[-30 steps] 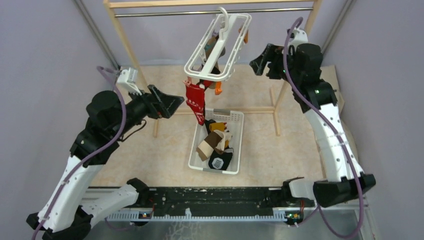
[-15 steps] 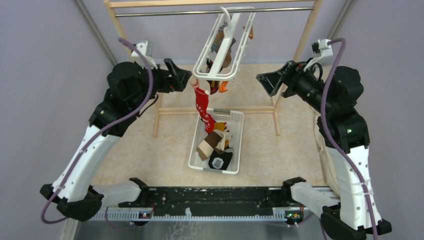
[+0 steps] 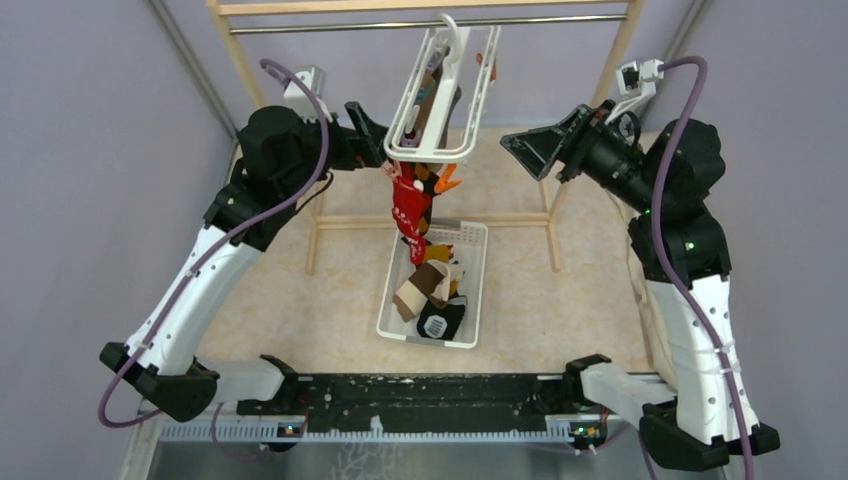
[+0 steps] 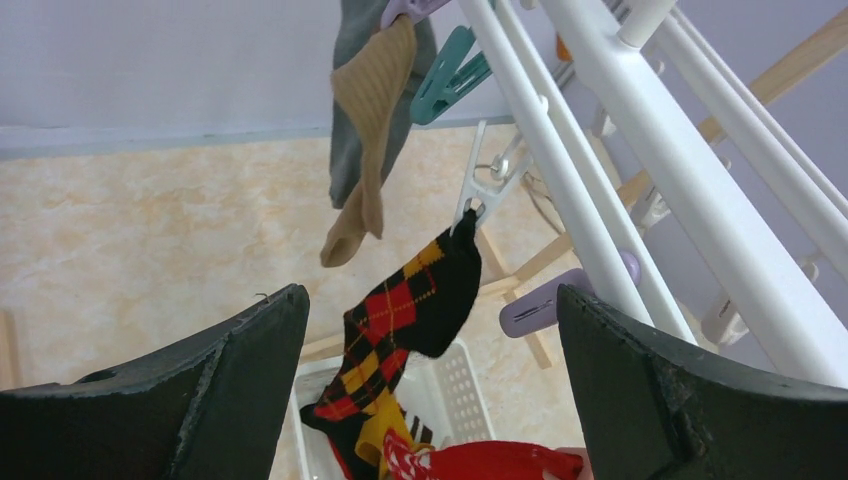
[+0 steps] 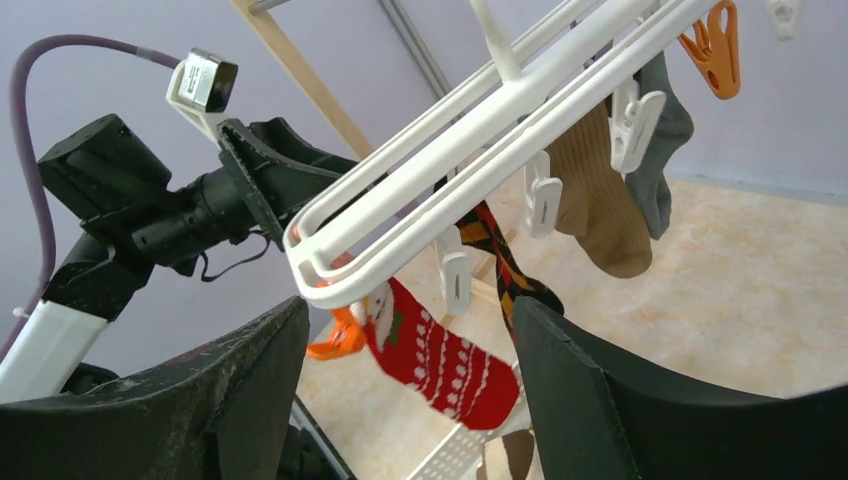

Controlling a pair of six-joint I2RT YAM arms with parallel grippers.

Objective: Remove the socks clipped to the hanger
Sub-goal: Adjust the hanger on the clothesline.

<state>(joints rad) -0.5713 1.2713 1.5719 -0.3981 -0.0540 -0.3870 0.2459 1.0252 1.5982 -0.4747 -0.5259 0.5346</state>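
Left claw (image 3: 378, 148): jaws wide apart, empty, sitting just left of the low near end of the hanger (image 3: 432, 155).

In its wrist view the argyle sock (image 4: 400, 320) hangs dead ahead between the fingers. It is pinned by its top corner to a white clip (image 4: 478, 190). The tan sock (image 4: 365, 130) hangs further up and left, with a grey one behind it.

The hanger's long axis runs away from the arms. The far end is hooked on the wooden rack (image 3: 250, 75) and the near end dips.

The red patterned sock (image 3: 408, 205) hangs off that near end. Its long axis is roughly vertical, toe down over the white basket (image 3: 472, 232) (several socks already lie in it).

Right claw (image 3: 525, 155): jaws also apart, nothing held. It points at the hanger from the right but stands well clear of it.

Judgement: the left arm is nearer to both the red and argyle socks. The move looks like a short reach forward and down, a grip below the clip, then a pull along the sock's axis – straight down. The right arm could steady the frame.

Brands, labels, writing – none legible in any view.
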